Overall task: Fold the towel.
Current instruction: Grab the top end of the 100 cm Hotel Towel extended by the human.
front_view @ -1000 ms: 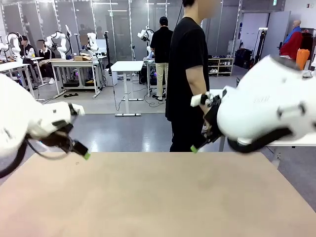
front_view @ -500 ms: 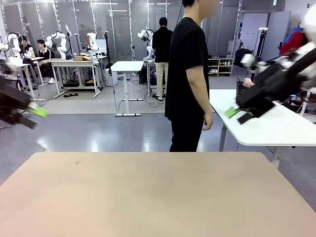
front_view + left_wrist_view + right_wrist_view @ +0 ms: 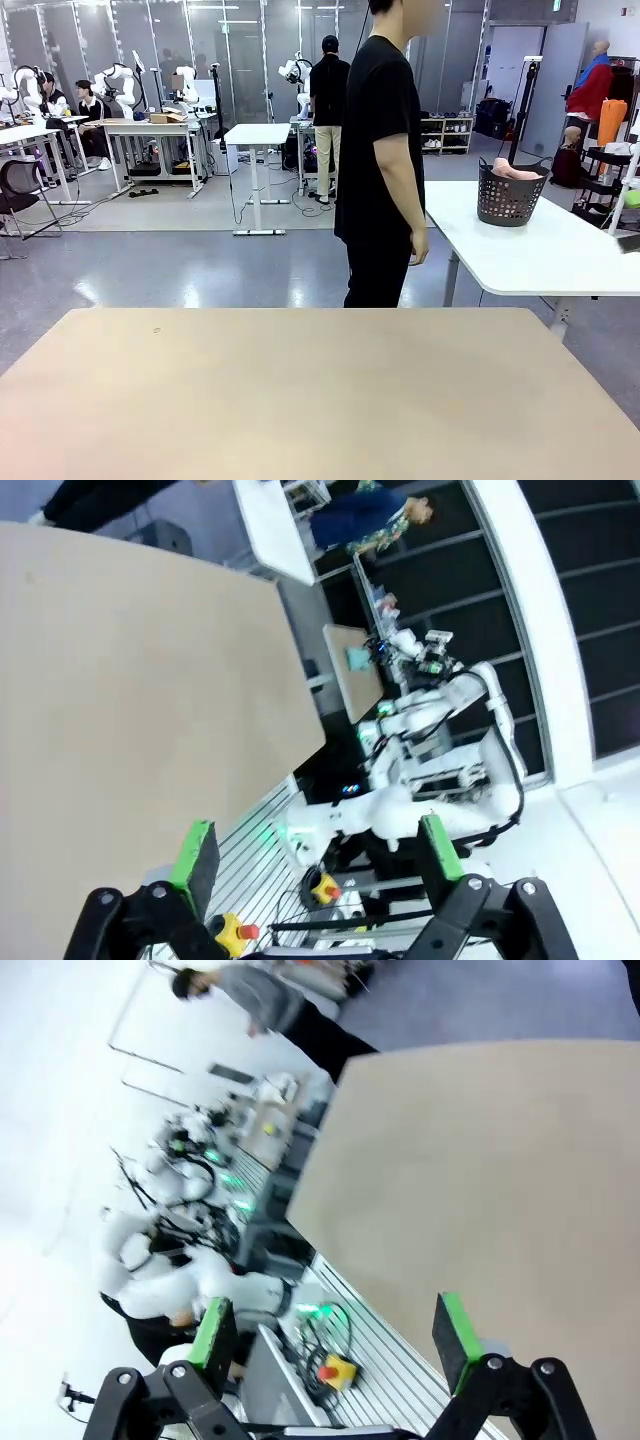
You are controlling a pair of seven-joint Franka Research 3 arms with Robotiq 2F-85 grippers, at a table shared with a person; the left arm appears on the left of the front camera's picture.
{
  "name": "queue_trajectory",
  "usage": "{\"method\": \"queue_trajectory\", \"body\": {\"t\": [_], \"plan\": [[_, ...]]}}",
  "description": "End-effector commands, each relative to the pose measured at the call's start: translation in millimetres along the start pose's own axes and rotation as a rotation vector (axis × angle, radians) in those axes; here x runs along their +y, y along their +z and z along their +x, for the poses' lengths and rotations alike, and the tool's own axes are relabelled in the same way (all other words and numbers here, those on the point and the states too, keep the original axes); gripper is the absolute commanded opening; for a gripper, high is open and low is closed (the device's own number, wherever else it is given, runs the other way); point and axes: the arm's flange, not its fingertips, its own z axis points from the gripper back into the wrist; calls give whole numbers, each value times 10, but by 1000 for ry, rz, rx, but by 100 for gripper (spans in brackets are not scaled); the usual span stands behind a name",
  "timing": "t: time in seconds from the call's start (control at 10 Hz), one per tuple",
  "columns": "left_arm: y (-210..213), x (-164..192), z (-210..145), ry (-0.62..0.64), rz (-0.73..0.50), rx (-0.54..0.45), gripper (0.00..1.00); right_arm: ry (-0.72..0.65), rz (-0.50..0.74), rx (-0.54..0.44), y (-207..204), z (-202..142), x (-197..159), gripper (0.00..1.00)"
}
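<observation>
You'll see the left gripper and right gripper built alike: black linkage fingers with round silver screws at seven and five o'clock, tipped with bright green pads. The person at twelve o'clock wears a black short-sleeved T-shirt and black trousers.

No text, label, brand or number can be read in any view. In the front view a small green sign sits high on the far wall, too small to make out.
</observation>
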Motion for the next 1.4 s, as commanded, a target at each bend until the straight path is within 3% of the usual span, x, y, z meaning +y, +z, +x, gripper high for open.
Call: {"method": "queue_trajectory", "body": {"t": [0.0,0.2,0.4,0.5,1.3], "plan": [[202,198,17,2,-70,-59,100,9,79,-49,225,-55,-169,100],[364,312,-136,-11,-42,-93,100,-47,120,-117,493,-230,-356,100],[403,238,-189,-18,-43,-151,100,-67,99,-101,496,-302,-415,100],[412,401,-230,14,-45,-117,100,-76,106,-117,531,-350,-386,100],[412,401,-230,14,-45,-117,100,-76,106,-117,531,-350,-386,100]]}}
